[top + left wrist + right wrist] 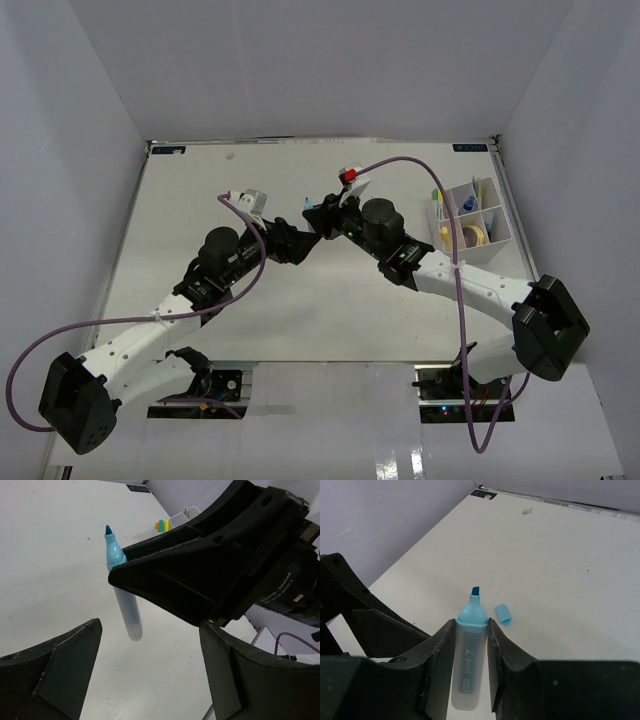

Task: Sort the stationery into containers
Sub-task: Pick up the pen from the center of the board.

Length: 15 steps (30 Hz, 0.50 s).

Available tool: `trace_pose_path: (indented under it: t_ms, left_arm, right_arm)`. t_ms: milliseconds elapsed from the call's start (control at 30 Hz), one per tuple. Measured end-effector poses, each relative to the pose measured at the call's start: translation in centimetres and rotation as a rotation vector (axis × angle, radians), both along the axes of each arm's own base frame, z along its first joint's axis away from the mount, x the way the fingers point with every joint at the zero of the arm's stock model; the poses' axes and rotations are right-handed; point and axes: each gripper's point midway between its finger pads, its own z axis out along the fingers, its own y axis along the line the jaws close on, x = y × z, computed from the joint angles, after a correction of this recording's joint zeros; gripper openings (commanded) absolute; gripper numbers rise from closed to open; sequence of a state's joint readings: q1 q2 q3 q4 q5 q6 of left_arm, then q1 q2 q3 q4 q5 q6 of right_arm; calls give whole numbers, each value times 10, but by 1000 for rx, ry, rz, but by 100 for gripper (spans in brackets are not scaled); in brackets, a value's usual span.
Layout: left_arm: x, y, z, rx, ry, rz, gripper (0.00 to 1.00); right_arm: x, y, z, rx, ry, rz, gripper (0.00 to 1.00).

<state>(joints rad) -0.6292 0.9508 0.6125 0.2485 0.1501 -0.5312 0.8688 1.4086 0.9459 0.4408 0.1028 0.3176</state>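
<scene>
A light-blue uncapped marker with a translucent barrel [125, 600] stands nearly upright over the white tabletop [55, 565], tip toward 12 o'clock, pinched at its shoulder by the black right gripper [117, 575], which reaches in from 2 o'clock. The left gripper [150, 630] frames it from below, its black fingers [65, 665] at 7 and 5 o'clock, spread wide and touching nothing. At 12 o'clock sits a small white plastic organizer box [182, 516] with yellow-topped items [159, 526] poking up.

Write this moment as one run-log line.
right gripper: shut on blue marker | cap: off, lying on table | left gripper: open
</scene>
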Motion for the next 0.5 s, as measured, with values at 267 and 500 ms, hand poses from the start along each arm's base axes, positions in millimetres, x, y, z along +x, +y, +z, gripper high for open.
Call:
trace_pose_path:
  t_ms: [267, 500]
  left_arm:
    - [8, -7, -13, 44, -1, 42, 71]
    - [9, -2, -7, 59, -44, 59, 70]
  right_arm:
    - [-1, -6, 21, 68, -42, -23, 8]
    - [-2, -5, 28, 89, -56, -21, 8]
